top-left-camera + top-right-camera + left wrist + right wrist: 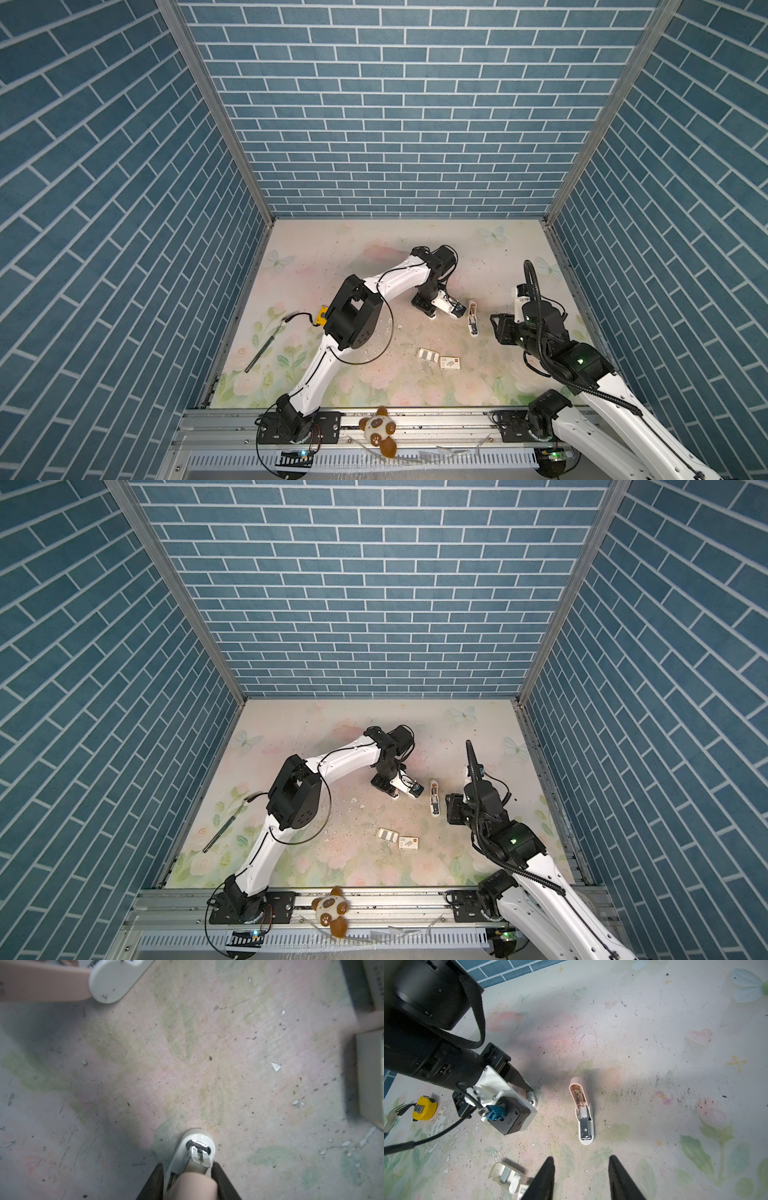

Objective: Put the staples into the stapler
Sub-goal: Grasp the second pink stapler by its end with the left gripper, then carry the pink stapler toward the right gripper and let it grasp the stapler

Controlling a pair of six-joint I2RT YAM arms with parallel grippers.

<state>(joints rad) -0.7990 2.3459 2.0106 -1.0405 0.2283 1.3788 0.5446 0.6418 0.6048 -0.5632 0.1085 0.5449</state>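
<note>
– Nearest the front edge of the table, which items belong to the task?

– Staples: a silvery-grey strip lying in a small white cardboard tray. The white sleeve, printed with dark marks, lies flat just beside it.

– Where is the right end effector, and how wide is it?

– It hovers to the right of the open stapler. Its jaws are apart, with only bare table between them, and it holds and touches nothing.

– What lies ahead of it?

– The open stapler, seen in both top views. It lies flat with its pink cover swung back to the far side. The white base is turned toward the right end effector, and the metal channel is exposed along its length.

– And farthest back?

– The left end effector reaches down steeply. Its dark fingers are drawn in against both sides of a second stapler. This one has a white base with a metal plate at its tip and a pink top. Its tip sits low at the table surface, beside the open stapler but apart from it.
</note>
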